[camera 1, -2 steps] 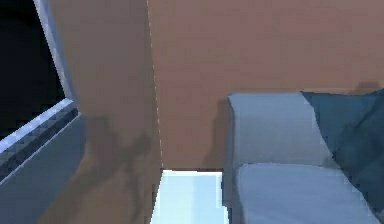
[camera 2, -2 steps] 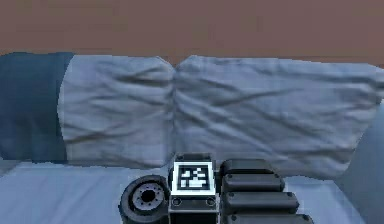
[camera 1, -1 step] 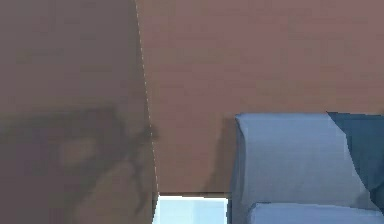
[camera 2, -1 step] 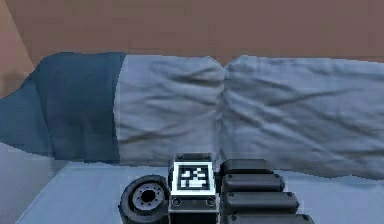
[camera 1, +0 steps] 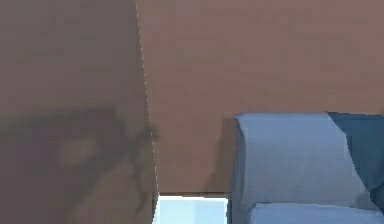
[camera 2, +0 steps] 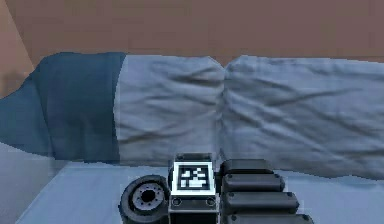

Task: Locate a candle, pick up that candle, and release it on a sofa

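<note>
- Arm side view: the sofa (camera 2: 260, 100) runs right across, with two pale blue-grey back cushions side by side, both creased. A darker blue cushion (camera 2: 60, 105) sits at its left end.
- The sofa's seat lies pale along the bottom, behind my arm (camera 2: 255, 190).
- My arm comes up from the bottom edge, dark and blocky, with a white marker square (camera 2: 195, 178) at its far end.
- My gripper (camera 2: 147, 198): dark round body just left of the marker, with the seat behind it. I cannot make out the fingers, so I cannot tell how they stand or whether I hold anything.
- Candle: I cannot tell where it is.
- Forward view: brown wall (camera 1: 250, 60) folding into a corner. One end of the sofa sits low at the right, close to the wall. A strip of pale floor (camera 1: 190, 212) shows at the bottom edge, just left of the sofa.
</note>
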